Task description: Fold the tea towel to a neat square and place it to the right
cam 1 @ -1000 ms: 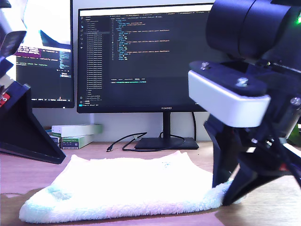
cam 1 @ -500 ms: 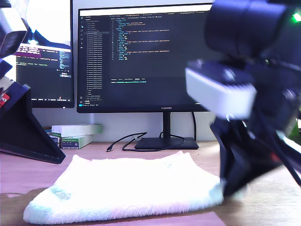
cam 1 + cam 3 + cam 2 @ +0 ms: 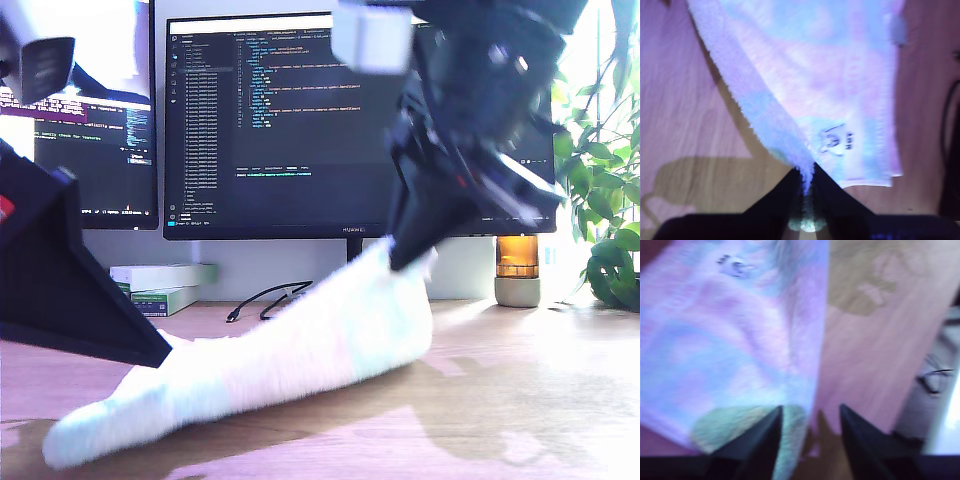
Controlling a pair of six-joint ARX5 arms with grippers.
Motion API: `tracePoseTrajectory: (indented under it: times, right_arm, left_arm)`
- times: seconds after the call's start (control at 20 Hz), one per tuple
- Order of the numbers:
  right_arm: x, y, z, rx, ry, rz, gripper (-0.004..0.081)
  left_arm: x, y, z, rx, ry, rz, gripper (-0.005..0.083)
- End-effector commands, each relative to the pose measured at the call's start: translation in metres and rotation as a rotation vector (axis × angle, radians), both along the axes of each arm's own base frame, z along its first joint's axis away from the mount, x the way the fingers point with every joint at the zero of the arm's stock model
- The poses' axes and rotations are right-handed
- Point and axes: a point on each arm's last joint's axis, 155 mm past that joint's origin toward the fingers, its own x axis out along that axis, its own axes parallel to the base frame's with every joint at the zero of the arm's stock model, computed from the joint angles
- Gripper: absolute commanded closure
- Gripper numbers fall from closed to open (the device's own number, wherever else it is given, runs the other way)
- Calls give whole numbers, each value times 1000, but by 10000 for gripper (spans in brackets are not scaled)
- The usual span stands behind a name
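a: exterior view first. where's the towel [image 3: 300,350]?

b: on the table [image 3: 520,380], stretched on a slant. its low end lies toward the exterior view's left. its other end is held up in front of the monitor [image 3: 300,130] by my second gripper [image 3: 410,255], which is blurred here.

a: and the other one?

b: my first gripper [image 3: 150,350] shows as a black wedge at the exterior view's left, its tip at the towel's low part. behind it are boxes [image 3: 160,285] and a cable [image 3: 265,300]. a plant [image 3: 610,200] and an amber jar [image 3: 517,265] stand at the exterior view's right.

a: first wrist view?

b: blurry. the fingers [image 3: 765,435] stand apart. the towel's edge runs toward the gap, with one finger over the cloth and the other over bare wood. i can't tell whether they touch it.

a: second wrist view?

b: the fingers [image 3: 785,195] are pressed together, pinching a fold of the towel's edge. the cloth spreads away from them above the table, and a small dark printed mark [image 3: 835,140] sits near the pinch.
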Motion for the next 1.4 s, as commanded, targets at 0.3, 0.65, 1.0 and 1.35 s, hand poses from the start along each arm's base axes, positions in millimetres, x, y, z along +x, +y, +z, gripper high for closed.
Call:
tracePoseTrajectory:
  times: [0.3,0.65,1.0,1.35]
  right_arm:
    - [3,4,11,45,1,-39,780]
    - [3,3,11,45,2,-41,780]
    - [-10,-10,-1,12,93,-104,780]
    - [-61,-32,-26,-49,364,-190,780]
  left_arm:
    - [10,-2,-30,103,-33,9,333]
    - [16,7,-56,249,-86,22,377]
    - [9,16,-61,297,-51,9,794]
    - [-43,-19,-39,142,250,-135,794]
